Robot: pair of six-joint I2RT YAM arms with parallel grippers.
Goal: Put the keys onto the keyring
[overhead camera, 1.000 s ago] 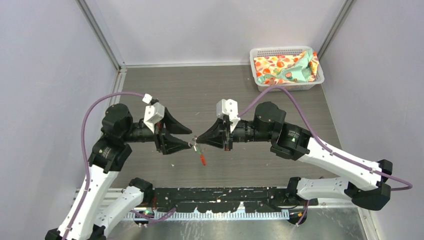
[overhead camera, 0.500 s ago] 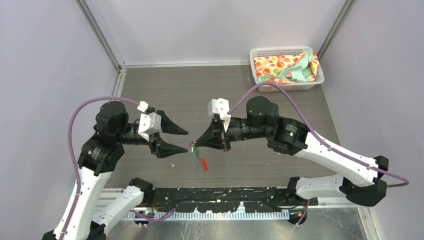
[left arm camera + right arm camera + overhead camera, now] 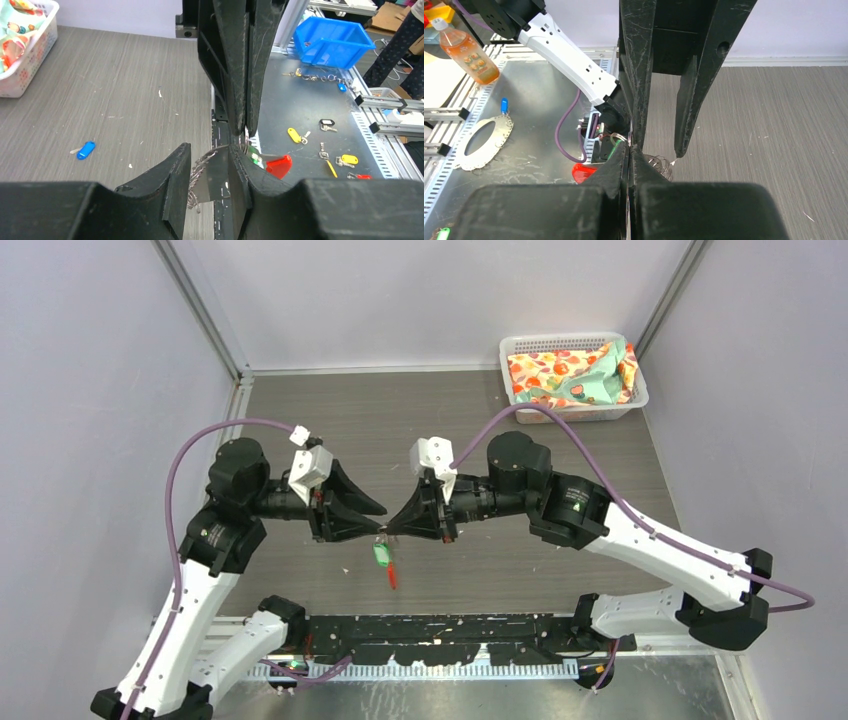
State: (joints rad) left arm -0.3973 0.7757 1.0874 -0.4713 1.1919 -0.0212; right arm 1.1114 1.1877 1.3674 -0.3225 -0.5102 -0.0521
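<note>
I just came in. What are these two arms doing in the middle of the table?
They are working on a keyring, tip to tip above the table. The right gripper is shut on the wire ring, and the green key and the red tag hang below it. The left gripper has its fingers apart on either side of the wire loops. The blue key lies on the table, not yet on the ring.

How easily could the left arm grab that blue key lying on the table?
Probably not at once: the left gripper sits with jaws around the keyring that the right gripper pinches. The blue key lies uncovered on the table beyond.
</note>
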